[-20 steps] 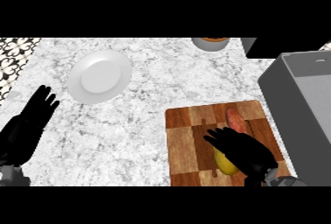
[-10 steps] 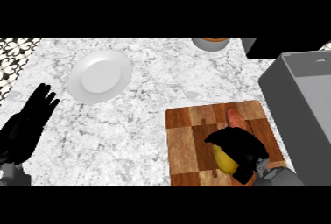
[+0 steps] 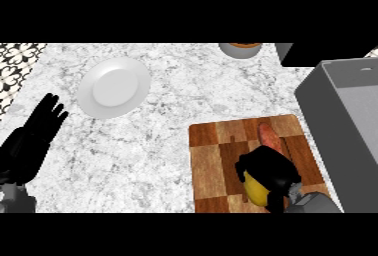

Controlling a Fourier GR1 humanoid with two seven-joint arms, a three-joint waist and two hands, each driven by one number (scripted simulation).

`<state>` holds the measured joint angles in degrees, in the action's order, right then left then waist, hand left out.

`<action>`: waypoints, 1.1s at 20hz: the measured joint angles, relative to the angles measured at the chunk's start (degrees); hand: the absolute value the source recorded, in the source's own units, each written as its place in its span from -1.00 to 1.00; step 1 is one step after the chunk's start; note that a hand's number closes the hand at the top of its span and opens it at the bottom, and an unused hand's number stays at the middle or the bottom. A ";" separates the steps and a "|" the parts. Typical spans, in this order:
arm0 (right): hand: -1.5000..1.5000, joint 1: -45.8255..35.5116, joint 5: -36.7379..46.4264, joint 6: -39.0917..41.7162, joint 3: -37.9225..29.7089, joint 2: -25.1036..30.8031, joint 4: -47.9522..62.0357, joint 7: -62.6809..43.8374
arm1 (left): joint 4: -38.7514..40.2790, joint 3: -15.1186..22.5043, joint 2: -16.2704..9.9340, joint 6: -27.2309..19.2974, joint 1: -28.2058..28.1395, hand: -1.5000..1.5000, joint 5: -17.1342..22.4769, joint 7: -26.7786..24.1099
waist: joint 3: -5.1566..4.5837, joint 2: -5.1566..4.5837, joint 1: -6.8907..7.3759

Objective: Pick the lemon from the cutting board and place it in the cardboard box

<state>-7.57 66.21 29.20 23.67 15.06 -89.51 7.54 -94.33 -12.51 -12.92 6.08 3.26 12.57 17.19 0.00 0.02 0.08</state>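
Head view. The counter point(image 3: 177, 130) is pale marble. A wooden board point(image 3: 221, 165) lies at about 5 o'clock, its far edge toward the middle of the view. On the board, the right hand point(image 3: 269, 167) is curled down over the lemon point(image 3: 255, 191), fingers wrapped round it; only the yellow underside of the lemon shows below the hand, at the hand's 7 o'clock. The lemon is on or just above the board; contact cannot be told. A reddish sausage-like item point(image 3: 270, 137) lies on the board at the hand's 12 o'clock, its near end hidden under the fingers. The box point(image 3: 347, 115), grey-walled, stands at 3 o'clock, just beside the board's right edge. A white plate point(image 3: 114, 87) sits at 10 o'clock, well apart from the board. A bowl point(image 3: 240, 49) is cut off at the top edge, at 1 o'clock. The left hand point(image 3: 33, 137) rests at 8 o'clock near the left edge, fingers straight and up, holding nothing.
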 measured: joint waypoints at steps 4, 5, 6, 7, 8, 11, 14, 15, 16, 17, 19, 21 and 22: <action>1.00 -3.61 -1.07 -0.32 -9.26 -3.38 5.32 -8.18 | 0.45 0.34 0.54 -0.14 0.11 0.00 -0.45 -0.80 | 0.00 -0.25 0.25; 1.00 -4.55 -1.37 -0.65 -12.52 -4.18 6.49 -11.36 | 0.39 0.44 0.69 -0.29 0.13 0.00 -0.60 -0.93 | -0.01 -0.35 0.15; 1.00 -5.14 -1.62 -1.45 -15.77 -5.16 7.61 -14.80 | 0.23 0.35 0.60 -0.24 0.09 0.00 -0.50 -0.83 | -0.02 -0.41 0.09; 1.00 -6.11 -1.92 -2.21 -18.84 -6.04 8.78 -17.97 | 0.20 0.26 0.55 -0.25 0.20 0.00 -0.40 -0.74 | -0.05 -0.47 0.19; 1.00 -7.45 -2.28 -2.67 -21.70 -6.75 9.93 -20.96 | 0.23 0.28 0.57 -0.24 0.36 0.00 -0.29 -0.59 | -0.09 -0.47 0.36; 1.00 -12.42 -1.20 -6.16 -27.38 -8.94 15.09 -29.42 | 0.61 0.99 0.98 -0.05 0.62 0.00 -0.67 -1.01 | -0.06 -0.59 1.03; 1.00 -19.01 0.61 -10.25 -30.91 -9.34 20.92 -35.22 | 0.47 1.74 1.30 -0.18 0.79 0.00 -1.21 -0.73 | -0.01 -0.57 1.40; 1.00 -20.64 1.13 -11.73 -31.67 -8.71 22.71 -35.76 | -0.15 1.78 1.21 -0.31 0.60 0.00 -1.33 -0.34 | 0.00 -0.51 1.38; 1.00 -22.47 1.76 -13.28 -32.08 -8.60 24.38 -36.62 | -0.08 1.53 1.03 0.23 0.11 0.00 -0.99 -0.61 | 0.01 -0.46 1.36; 1.00 -24.19 2.32 -14.65 -32.34 -8.43 25.78 -37.27 | 0.27 1.42 1.19 0.33 -0.08 0.00 -0.94 -1.12 | 0.01 -0.42 1.28; 1.00 -26.83 3.09 -15.79 -32.11 -8.47 25.92 -38.71 | 0.56 1.53 1.54 0.17 -0.57 0.00 -1.38 -1.70 | 0.01 -0.30 0.99; 1.00 -28.80 4.07 -16.36 -31.15 -8.92 24.77 -40.33 | 1.02 0.97 1.24 0.58 -0.84 0.00 -1.12 -2.13 | -0.01 -0.17 0.73; 1.00 -30.10 4.22 -16.38 -31.19 -8.41 24.13 -40.64 | 0.95 1.00 1.35 0.41 -0.78 0.00 -1.22 -2.05 | -0.01 -0.13 0.63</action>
<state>-37.67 70.43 12.82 -7.53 6.65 -65.38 -33.10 -93.38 -11.50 -11.57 6.49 2.47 11.35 15.14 0.00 -0.11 0.71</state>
